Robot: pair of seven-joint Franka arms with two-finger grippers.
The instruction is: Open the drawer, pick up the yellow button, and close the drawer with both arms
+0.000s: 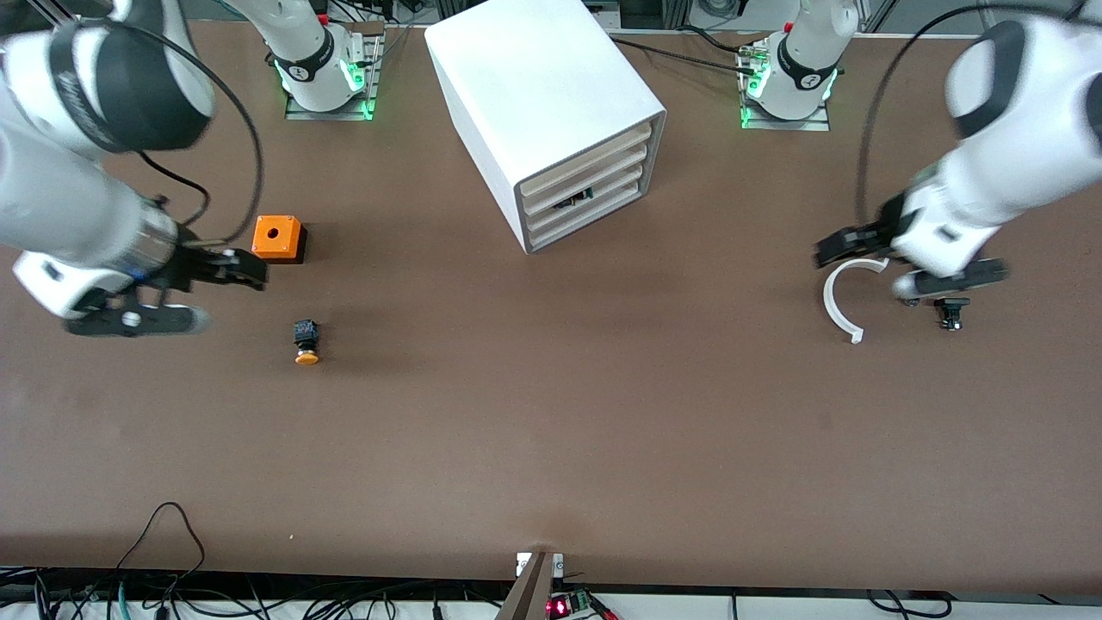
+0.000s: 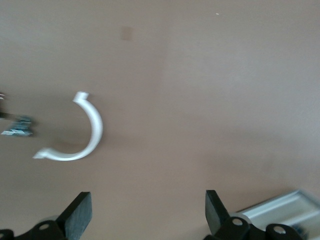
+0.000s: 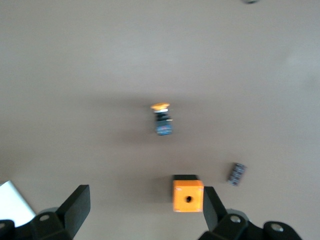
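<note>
Brown table: you see the button lying on it, nearer the camera than the orange cube. All cabinet drawers are closed. Right gripper and left gripper hover, jaws spread, empty.

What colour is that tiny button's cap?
Orange, on a black body; the button shows best in the front view.

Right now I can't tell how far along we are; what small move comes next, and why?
Probably none beyond parking: the button lies on the table, the drawer looks shut, and the right gripper and left gripper are open and hold nothing.
</note>
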